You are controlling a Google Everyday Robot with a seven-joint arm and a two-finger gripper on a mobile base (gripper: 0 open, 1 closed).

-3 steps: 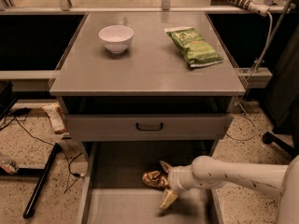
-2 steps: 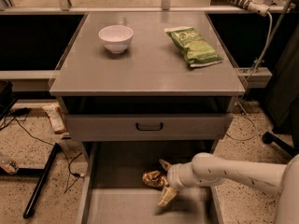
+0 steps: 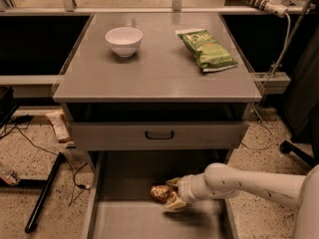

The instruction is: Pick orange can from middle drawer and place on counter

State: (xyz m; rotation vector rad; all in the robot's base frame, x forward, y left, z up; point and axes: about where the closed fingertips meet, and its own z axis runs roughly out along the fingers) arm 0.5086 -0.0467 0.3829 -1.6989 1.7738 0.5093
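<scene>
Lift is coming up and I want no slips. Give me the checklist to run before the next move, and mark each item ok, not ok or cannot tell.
1. Wide gray metal middle drawer pulled open: ok.
2. Small shiny orange-gold drink can in view on the drawer floor: ok.
3. Pincer down in the drawer at the can's right end: ok.
4. Can firmly held: cannot tell.
5. Bare spot on the broad flat gray counter, between the white round bowl and the green chip bag: ok.
6. Upward path clear of the gray drawer front with black handle: cannot tell from this view.
</scene>
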